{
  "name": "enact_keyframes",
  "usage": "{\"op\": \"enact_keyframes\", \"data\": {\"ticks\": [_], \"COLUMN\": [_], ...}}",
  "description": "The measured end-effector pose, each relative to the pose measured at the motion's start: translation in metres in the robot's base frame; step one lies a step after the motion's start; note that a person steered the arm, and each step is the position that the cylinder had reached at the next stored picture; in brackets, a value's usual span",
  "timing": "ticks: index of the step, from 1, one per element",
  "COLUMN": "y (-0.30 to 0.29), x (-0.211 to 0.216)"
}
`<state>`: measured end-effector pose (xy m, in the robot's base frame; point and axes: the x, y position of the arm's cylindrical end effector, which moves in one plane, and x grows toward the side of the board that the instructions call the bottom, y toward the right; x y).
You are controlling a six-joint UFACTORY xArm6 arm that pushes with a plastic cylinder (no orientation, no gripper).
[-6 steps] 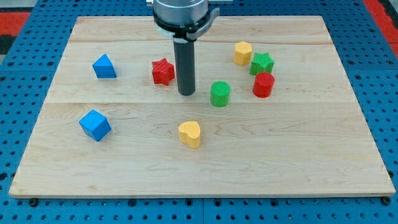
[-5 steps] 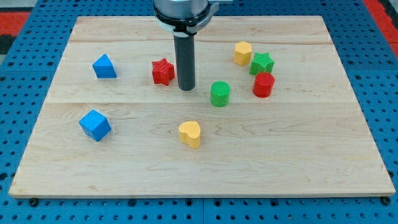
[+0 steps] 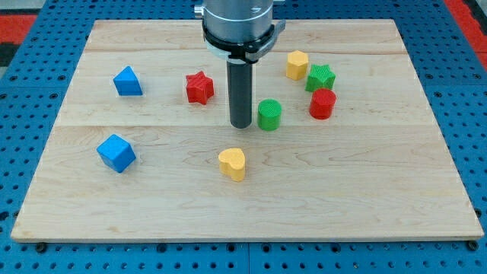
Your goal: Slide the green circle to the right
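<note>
The green circle [image 3: 268,114], a short ribbed cylinder, stands a little right of the board's middle. My tip [image 3: 241,125] is just to its left, close beside it with a narrow gap or barely touching; I cannot tell which. The dark rod rises from the tip to the arm's grey mount at the view's top.
A red cylinder [image 3: 322,103] lies right of the green circle, with a green star [image 3: 320,77] and a yellow hexagon [image 3: 297,65] above it. A red star [image 3: 199,87] lies left of the rod. A yellow heart [image 3: 233,163] lies below. Two blue blocks [image 3: 127,81] [image 3: 116,152] lie at the left.
My tip has moved right and slightly down, from beside the red star to the left side of the green circle. No block has visibly moved.
</note>
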<state>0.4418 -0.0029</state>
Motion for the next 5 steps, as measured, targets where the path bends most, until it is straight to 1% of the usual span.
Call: {"op": "enact_keyframes", "data": {"ticks": [1,2,3,4,5], "y": [0.009,0.003,-0.003,0.015,0.047], "x": [0.0,0.0,-0.01,-0.028,-0.028]}}
